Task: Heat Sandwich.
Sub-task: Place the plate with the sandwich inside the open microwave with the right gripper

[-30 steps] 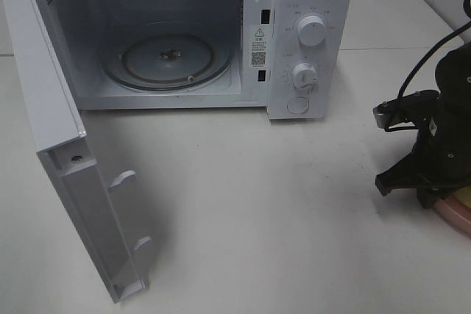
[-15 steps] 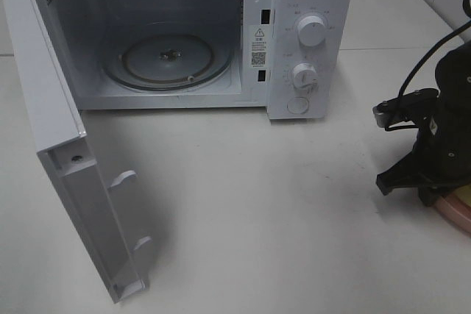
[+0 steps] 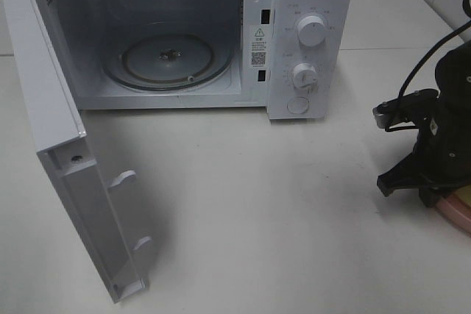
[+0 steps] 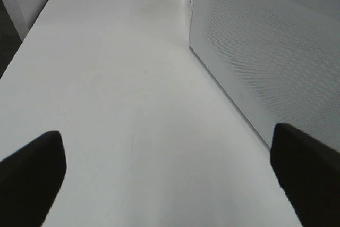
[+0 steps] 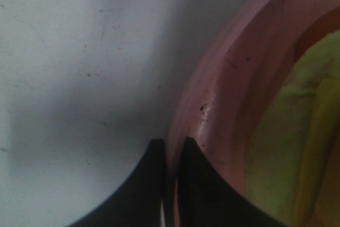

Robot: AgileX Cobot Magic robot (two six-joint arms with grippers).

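**Q:** How is the right arm posed?
**A:** The black right arm (image 3: pixel 436 145) stands at the right edge of the high view. Its wrist is bent down over a pink plate (image 3: pixel 455 215) on the white surface (image 3: pixel 280 218).

**Q:** And its jaws?
**A:** Almost closed, pinching the plate's rim. One dark fingertip (image 5: pixel 149 184) sits outside the rim and the other inside it.

**Q:** Where is the sandwich?
**A:** The sandwich (image 5: pixel 289 147) lies on the plate, inside the rim. It shows as a yellow-green layer with an orange edge. The jaws are near it but do not touch it.

**Q:** What about the left arm?
**A:** It is outside the high view. In its wrist view the jaws are wide open and grip nothing, with a dark finger (image 4: pixel 32 176) at each side. They are above the surface, beside a white perforated panel (image 4: pixel 265 62).

**Q:** And the microwave?
**A:** The microwave (image 3: pixel 309 34) sits at the back, well apart from the plate. Its door (image 3: pixel 62 174) is swung open to the left, and a glass turntable (image 3: pixel 168 60) is visible inside.
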